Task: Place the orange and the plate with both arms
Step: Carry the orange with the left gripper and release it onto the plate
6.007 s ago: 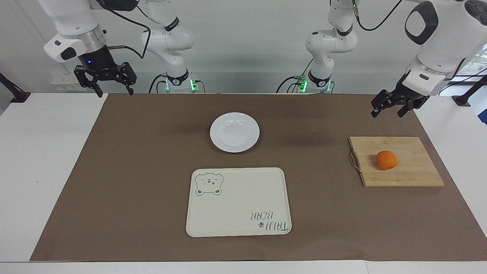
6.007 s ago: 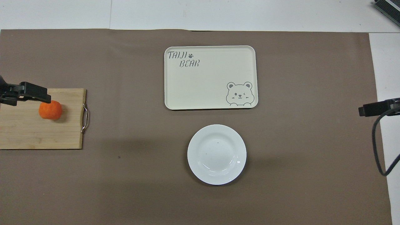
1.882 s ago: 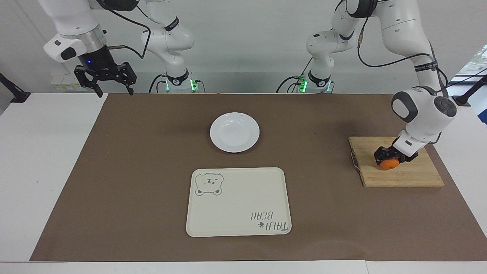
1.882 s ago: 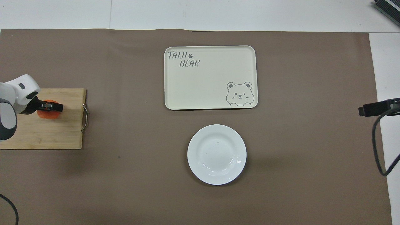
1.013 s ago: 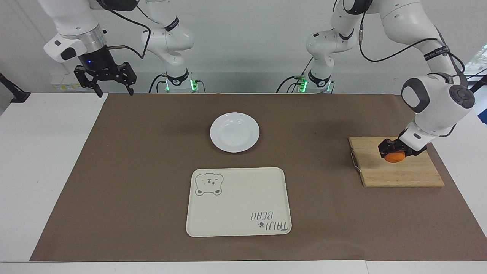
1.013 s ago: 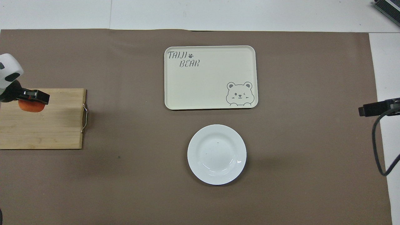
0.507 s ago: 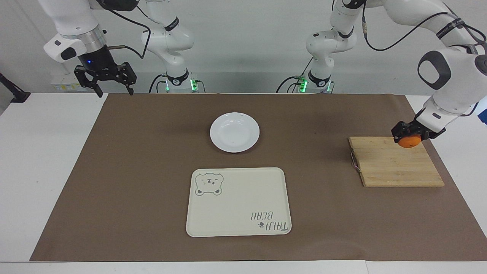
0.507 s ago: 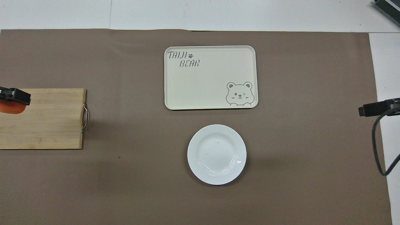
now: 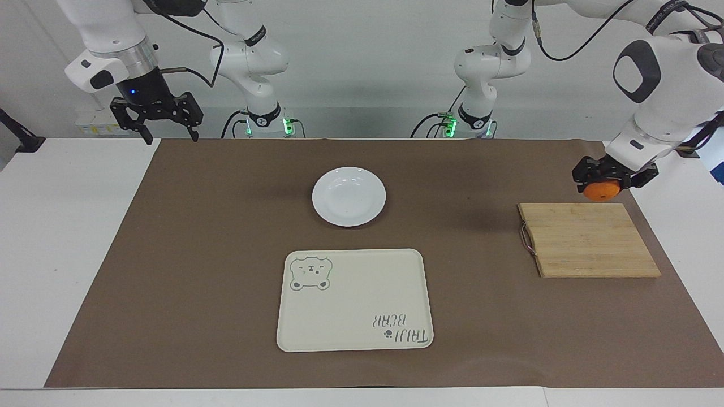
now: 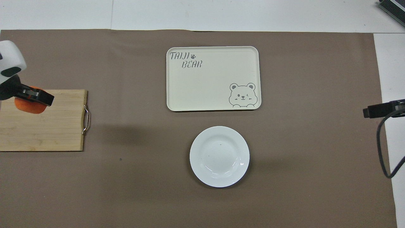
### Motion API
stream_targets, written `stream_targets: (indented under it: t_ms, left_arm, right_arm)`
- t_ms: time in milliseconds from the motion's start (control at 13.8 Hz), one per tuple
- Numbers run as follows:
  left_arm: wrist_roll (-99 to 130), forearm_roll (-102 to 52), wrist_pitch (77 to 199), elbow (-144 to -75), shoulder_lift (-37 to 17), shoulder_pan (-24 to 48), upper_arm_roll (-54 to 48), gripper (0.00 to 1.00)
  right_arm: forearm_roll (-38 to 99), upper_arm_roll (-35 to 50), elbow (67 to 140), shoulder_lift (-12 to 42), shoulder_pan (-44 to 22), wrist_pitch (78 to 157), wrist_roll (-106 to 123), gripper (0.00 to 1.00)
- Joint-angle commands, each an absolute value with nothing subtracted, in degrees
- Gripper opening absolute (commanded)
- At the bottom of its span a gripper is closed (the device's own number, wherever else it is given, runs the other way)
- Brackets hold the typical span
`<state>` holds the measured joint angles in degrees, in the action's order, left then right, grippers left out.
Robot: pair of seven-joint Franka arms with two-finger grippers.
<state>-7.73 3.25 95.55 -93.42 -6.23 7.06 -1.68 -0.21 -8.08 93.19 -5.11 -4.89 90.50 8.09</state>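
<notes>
My left gripper (image 9: 603,182) is shut on the orange (image 9: 601,192) and holds it in the air over the wooden cutting board (image 9: 588,239). In the overhead view the gripper (image 10: 30,96) and the orange (image 10: 29,106) show over the board (image 10: 47,126). The white plate (image 9: 349,196) lies empty on the brown mat near the middle, nearer to the robots than the cream tray; it also shows in the overhead view (image 10: 219,156). My right gripper (image 9: 157,118) is open and waits in the air over the middle of the mat's edge at the right arm's end.
A cream rectangular tray (image 9: 355,300) with a bear drawing and lettering lies farther from the robots than the plate, and shows in the overhead view (image 10: 213,78). The cutting board has a metal handle (image 9: 526,239) on the side toward the plate. A brown mat (image 9: 226,254) covers the table.
My left gripper came down on the orange, shut on it and lifted it off the cutting board. It now holds it higher. The right arm has not moved.
</notes>
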Motion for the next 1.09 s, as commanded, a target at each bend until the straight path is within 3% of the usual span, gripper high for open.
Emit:
stream_targets:
  t_ms: [0, 579, 796, 1013]
  left_arm:
    - [0.58, 4.48, 95.54, -98.25, -1.95, 13.42, -1.05, 0.00]
    - [19.93, 2.11, 100.62, -104.75, 1.32, 33.02, -1.23, 0.00]
    - [22.93, -0.61, 110.18, -108.27, 0.27, 37.08, -1.23, 0.00]
    - [26.70, -0.88, 118.80, -109.34, -5.95, 41.82, -1.23, 0.00]
  right_arm:
    - [-0.70, -7.38, 93.78, -5.98, -4.22, 90.44, 7.29, 1.00]
    - [-0.70, -7.38, 93.78, -5.98, -4.22, 90.44, 7.30, 1.00]
    - [-0.70, -7.47, 93.69, -5.98, -4.22, 90.44, 7.29, 1.00]
    - [-0.70, -7.38, 93.78, -5.98, -4.22, 90.44, 7.29, 1.00]
